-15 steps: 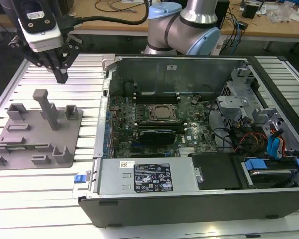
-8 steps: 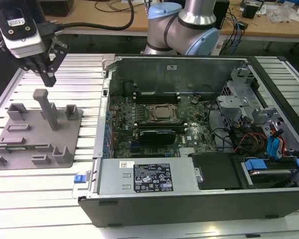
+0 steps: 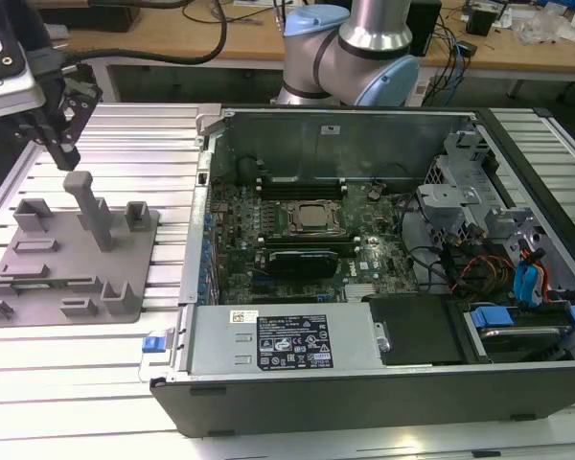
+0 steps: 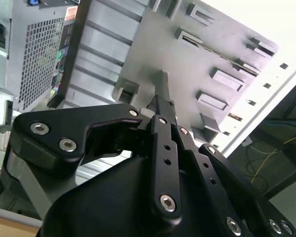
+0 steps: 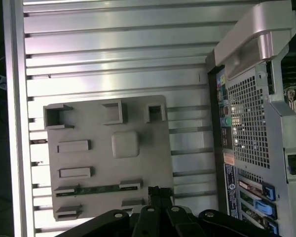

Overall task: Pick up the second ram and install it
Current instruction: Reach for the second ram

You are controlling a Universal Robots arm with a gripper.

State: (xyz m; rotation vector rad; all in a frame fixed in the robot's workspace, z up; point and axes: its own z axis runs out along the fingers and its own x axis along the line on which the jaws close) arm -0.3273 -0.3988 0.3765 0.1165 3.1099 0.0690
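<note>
One stick, the second ram (image 5: 96, 189), sits in the tray (image 5: 138, 118) slot, long axis level, our end effector (image 5: 158, 190) well above the tray; we think it's clenched, empty.

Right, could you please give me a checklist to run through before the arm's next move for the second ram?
1. Second ram lying in its slot in the grey fixture tray: ok.
2. Ram grasped: not ok, not yet picked up.
3. End effector above the tray and apart from it: ok.
4. End effector centred over the ram: cannot tell.
5. Computer case open, motherboard exposed: ok.
6. Free memory slot on the board: cannot tell.
</note>
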